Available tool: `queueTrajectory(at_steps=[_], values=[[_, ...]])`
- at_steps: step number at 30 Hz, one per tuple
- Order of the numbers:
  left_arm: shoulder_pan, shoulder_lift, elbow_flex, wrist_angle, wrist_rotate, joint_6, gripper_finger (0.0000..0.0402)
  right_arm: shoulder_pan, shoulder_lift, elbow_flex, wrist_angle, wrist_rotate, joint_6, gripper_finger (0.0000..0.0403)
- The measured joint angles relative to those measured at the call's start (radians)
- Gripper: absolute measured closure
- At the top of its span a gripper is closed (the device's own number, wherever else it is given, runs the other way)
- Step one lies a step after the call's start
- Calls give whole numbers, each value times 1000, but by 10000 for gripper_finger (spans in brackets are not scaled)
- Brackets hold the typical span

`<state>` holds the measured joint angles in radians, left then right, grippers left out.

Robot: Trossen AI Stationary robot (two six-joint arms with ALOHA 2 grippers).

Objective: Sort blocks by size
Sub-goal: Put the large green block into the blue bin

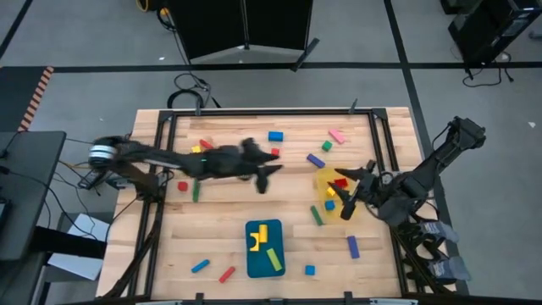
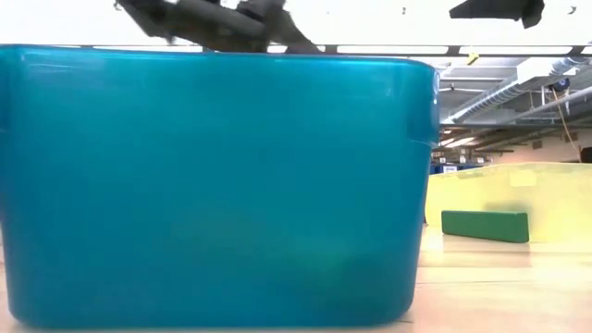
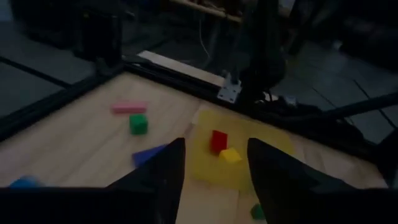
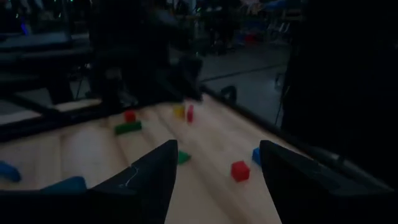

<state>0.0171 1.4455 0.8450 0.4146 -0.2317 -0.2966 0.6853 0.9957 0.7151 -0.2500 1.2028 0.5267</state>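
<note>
We judged the sorting barely begun. Taking the blue tray (image 1: 251,258) as our landmark, it held only three blocks: two yellow ones (image 1: 260,235) and a green bar (image 1: 273,259). Up and to the right of the tray, the yellow bin (image 1: 324,180) held a red cube (image 1: 340,182) and a yellow cube (image 1: 329,193), with perhaps a small blue one that we could not make out clearly.

Most blocks lay loose on the table (image 1: 220,229). Beyond the tray sat a blue block (image 1: 275,135), a pink bar (image 1: 337,135), a purple bar (image 1: 316,160) and a green cube (image 1: 327,146). Left of the tray we saw a red cube (image 1: 181,186) and a green bar (image 1: 196,190); beside its near end, a blue bar (image 1: 200,266), a red bar (image 1: 227,274) and a blue cube (image 1: 310,270); to its right, a purple bar (image 1: 352,246).

The left gripper (image 1: 269,174) hung above the table beyond the tray, fingers parted and holding nothing. The right gripper (image 1: 349,191) hovered at the bin, also spread and empty.
</note>
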Motion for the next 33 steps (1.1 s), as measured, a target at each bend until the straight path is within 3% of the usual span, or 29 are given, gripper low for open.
queueTrajectory(at_steps=[4, 8, 11, 14, 19, 27, 33], values=[[-31, -224, -149, 19, -75, -20, 222, -64, 87, 0, 88, -144, -6, 164], [-62, -386, -264, 3, -116, -50, 222, -130, 173, 3, 184, -367, 1, 164], [-84, -482, -334, 7, -143, -73, 222, -154, 252, 29, 166, -523, 61, 164], [-99, -541, -389, 1, -168, -84, 222, -145, 340, 81, 85, -608, 110, 164], [-112, -583, -427, -14, -176, -113, 222, -91, 496, 240, -81, -689, 175, 164], [-118, -582, -426, -14, -176, -104, 222, -32, 714, 545, -678, -765, 436, 164], [-118, -582, -426, -11, -172, -103, 222, 12, 805, 578, -681, -715, 637, 153]])
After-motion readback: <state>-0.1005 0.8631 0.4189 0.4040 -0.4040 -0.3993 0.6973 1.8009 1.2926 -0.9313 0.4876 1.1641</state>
